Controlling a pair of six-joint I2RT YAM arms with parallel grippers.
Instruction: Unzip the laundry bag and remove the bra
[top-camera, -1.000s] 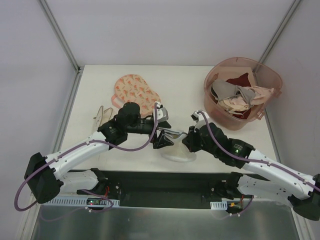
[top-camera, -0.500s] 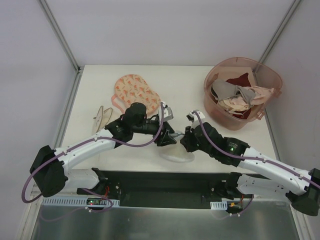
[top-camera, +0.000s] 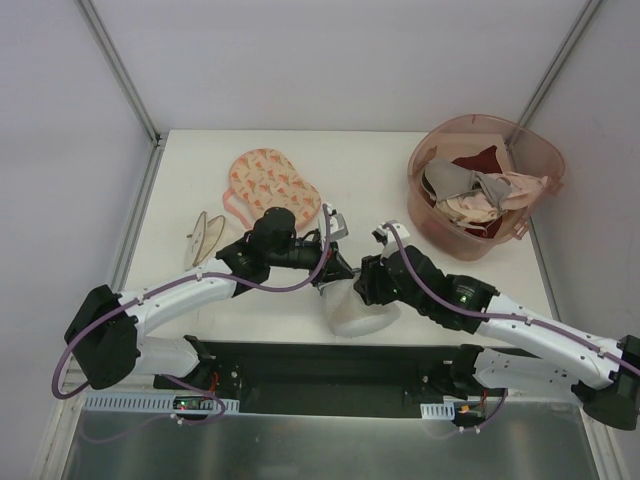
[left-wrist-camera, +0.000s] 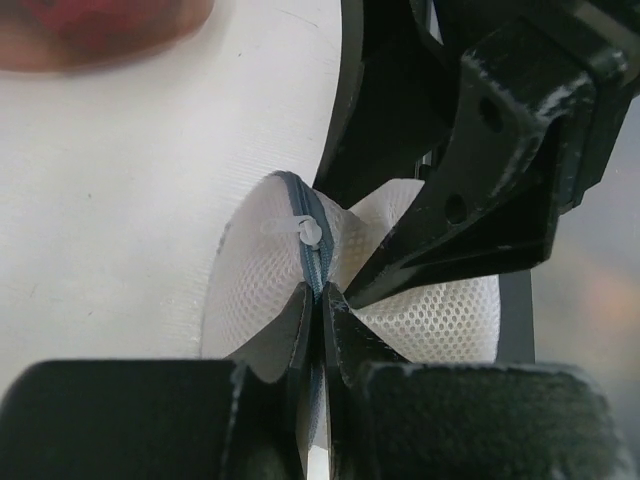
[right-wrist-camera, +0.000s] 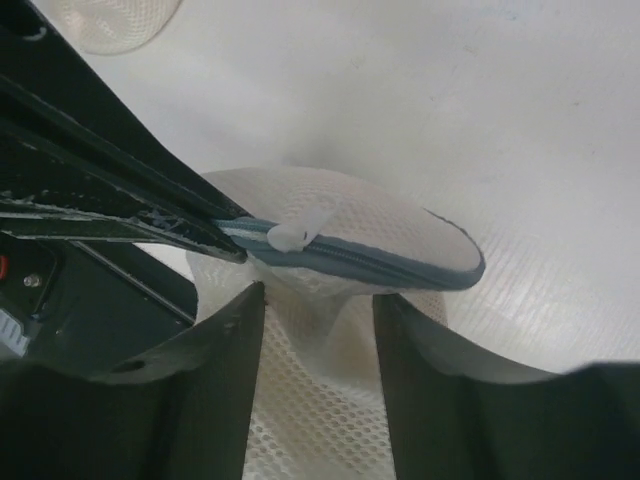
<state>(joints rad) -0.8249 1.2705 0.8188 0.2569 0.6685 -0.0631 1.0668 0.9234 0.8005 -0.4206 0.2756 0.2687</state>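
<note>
The laundry bag (top-camera: 357, 308), a white mesh pouch with a grey-blue zipper rim, sits near the table's front edge between both arms. My left gripper (top-camera: 336, 274) is shut on the zipper rim (left-wrist-camera: 318, 262), just below the white pull tab (left-wrist-camera: 306, 231). My right gripper (top-camera: 367, 283) is open, its fingers (right-wrist-camera: 215, 350) apart on either side of a fold of the bag's mesh (right-wrist-camera: 325, 400) under the rim (right-wrist-camera: 390, 263). The pull tab (right-wrist-camera: 296, 233) lies next to my left gripper's fingertips (right-wrist-camera: 205, 238). The bra is hidden from view.
A pink translucent tub (top-camera: 545, 160) with beige, grey and maroon garments stands at the back right. A flat pink printed pouch (top-camera: 272, 180) and a pale beige item (top-camera: 205, 235) lie at the left. The table's front edge (top-camera: 290, 338) is just in front of the bag.
My left gripper has moved right and shut on the zipper rim. My right gripper has let go and opened. The bag now hangs fuller by the front edge.
</note>
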